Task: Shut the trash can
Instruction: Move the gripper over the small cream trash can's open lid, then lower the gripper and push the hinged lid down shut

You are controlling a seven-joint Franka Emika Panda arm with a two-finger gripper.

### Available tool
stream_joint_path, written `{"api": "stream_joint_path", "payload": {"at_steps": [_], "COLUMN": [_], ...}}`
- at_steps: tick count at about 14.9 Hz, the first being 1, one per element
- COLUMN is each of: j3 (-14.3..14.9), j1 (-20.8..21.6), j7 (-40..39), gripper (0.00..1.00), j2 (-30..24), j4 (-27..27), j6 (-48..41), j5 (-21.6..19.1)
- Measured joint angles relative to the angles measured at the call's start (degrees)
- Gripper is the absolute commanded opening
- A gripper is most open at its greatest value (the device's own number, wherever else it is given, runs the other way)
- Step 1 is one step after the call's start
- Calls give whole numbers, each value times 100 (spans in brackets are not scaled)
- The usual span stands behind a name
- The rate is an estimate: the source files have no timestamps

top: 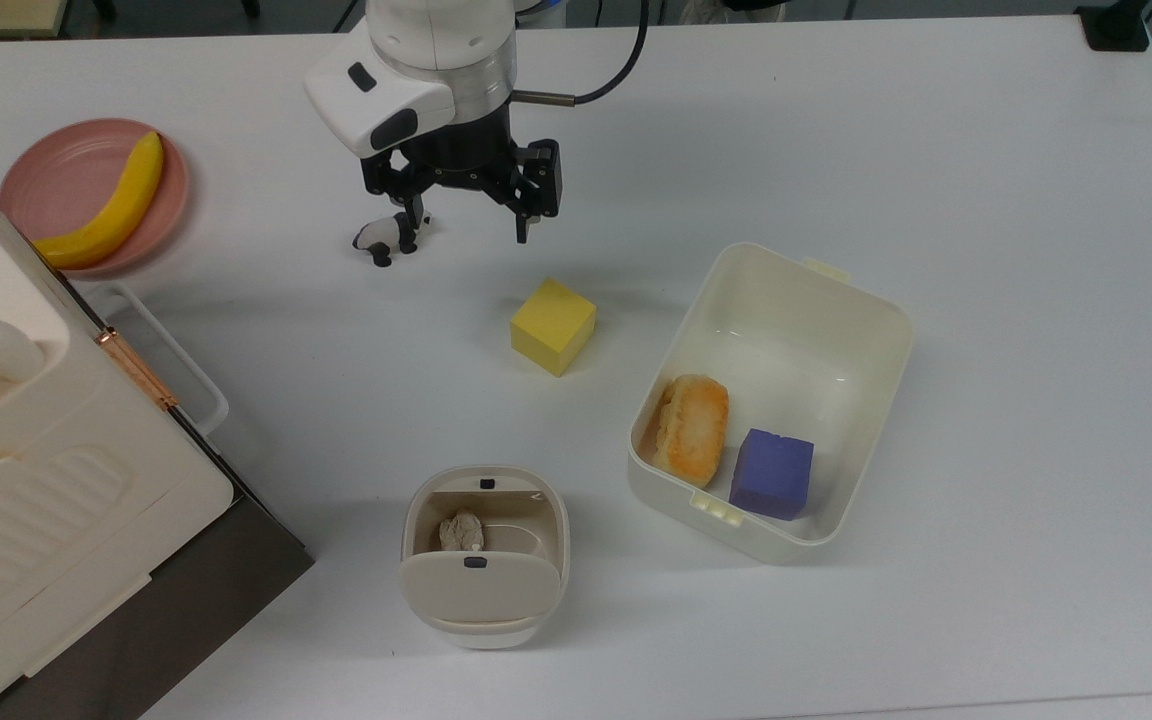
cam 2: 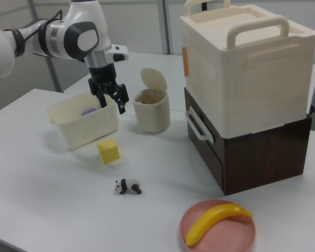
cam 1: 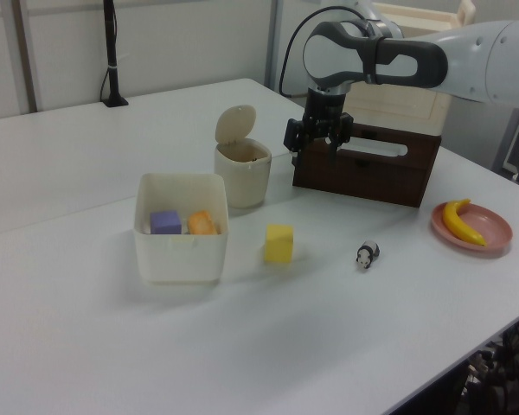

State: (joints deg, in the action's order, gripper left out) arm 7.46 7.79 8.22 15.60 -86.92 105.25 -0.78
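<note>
Approach step, nothing touched yet. Trash can (top: 484, 556) sits on the table (top: 986, 250) near the top view's bottom edge, lid (top: 481, 588) swung up on its hinge, a crumpled scrap visible inside. Hand (top: 466, 212) hangs open and empty, above the table beside the toy panda (top: 386, 236), well apart from the trash can; yellow block (top: 553, 326) lies between them. Next move, by my reading: carry the hand behind the upright lid, then press it forward and down until it seats.
</note>
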Motion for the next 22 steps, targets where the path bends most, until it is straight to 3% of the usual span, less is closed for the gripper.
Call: {"api": "stream_joint_path", "payload": {"at_steps": [2,3,5,8,13,16,22], "j3": [0,0,0,0,-5,-5,186], "j1": [0,0,0,1,34,39,30], "j7": [0,0,0,8,345,449,460], "gripper": [35,14,1,0,0,0,0], "j2": [31,35,38,215,1178,1615,2210], "j4": [-1,36,115,319,1028,1395,1946], "j6": [218,545,1068,2485,4614,5175,5277], "j5": [0,-12,-57,-85,-85,-78,-78]}}
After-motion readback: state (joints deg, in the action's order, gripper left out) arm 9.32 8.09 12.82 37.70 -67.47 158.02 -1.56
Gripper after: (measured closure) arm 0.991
